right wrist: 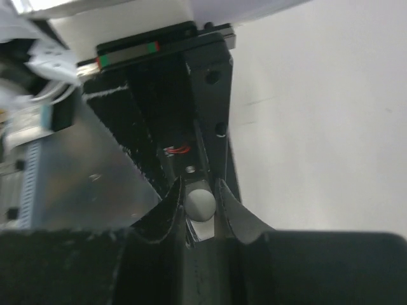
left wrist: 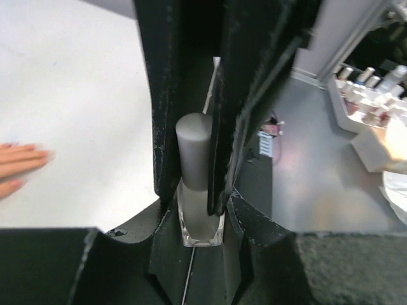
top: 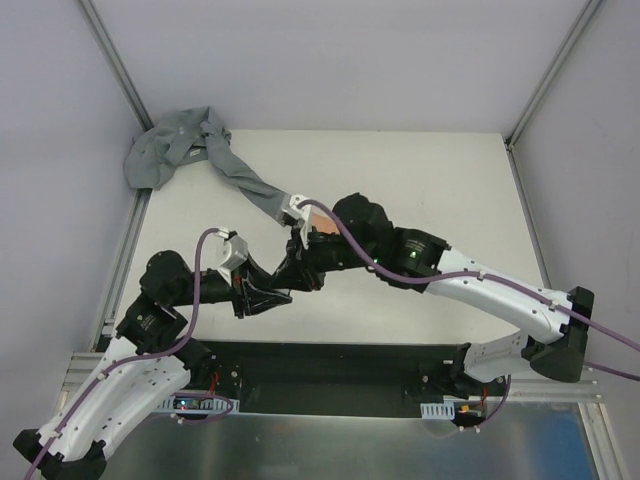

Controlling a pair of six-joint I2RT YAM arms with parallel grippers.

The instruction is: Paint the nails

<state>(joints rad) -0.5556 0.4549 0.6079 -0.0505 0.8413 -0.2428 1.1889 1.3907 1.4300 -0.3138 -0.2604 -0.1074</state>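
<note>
Uncapping the polish, both grippers on the bottle

Left gripper is clamped on the glass base of the polish bottle, which sits deep between its jaws. Right gripper comes in from the opposite side, jaws closed on the grey cap, its rounded end showing just between them.

Mannequin hand lies flat on the table, beyond and to the right of the left jaws and well apart from them. The nails are bare and face the bottle. The grey sleeve trails away behind.

Judged step: opening the bottle, no painting begun. Next move likely calls for twisting the cap while the left holds firm. Then draw the brush out straight and carry it across to the fingertips.
</note>
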